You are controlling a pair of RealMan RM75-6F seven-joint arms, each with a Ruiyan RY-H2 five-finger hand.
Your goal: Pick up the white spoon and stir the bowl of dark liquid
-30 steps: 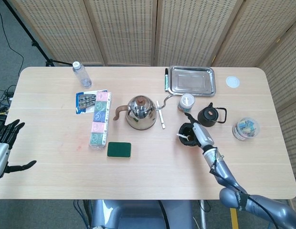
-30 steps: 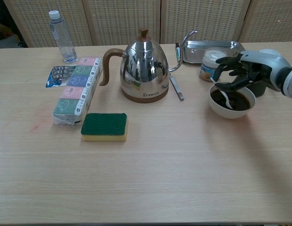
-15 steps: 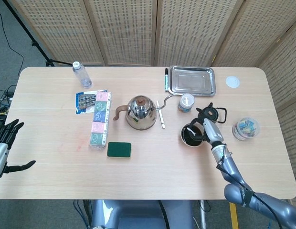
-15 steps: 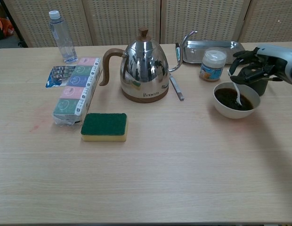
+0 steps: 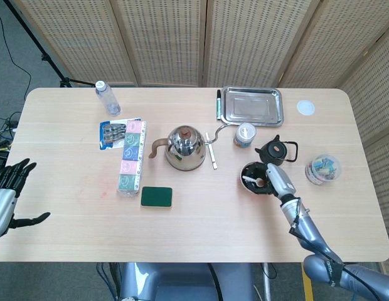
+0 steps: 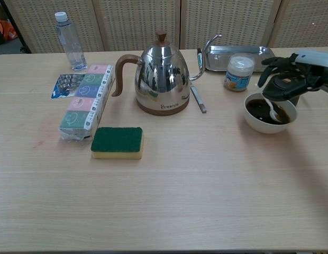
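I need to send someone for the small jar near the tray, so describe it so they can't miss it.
Start at the steel tray at the back of the table. Just in front of it, right of the kettle's thin spout, stands the jar. It is short with a white lid and an orange-and-blue label, unlike the black pot and the white bowl of dark liquid beside it.

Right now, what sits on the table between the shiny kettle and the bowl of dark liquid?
In the chest view, only a slim metal tool lies beside the kettle; from there to the bowl, just the small white-lidded jar.
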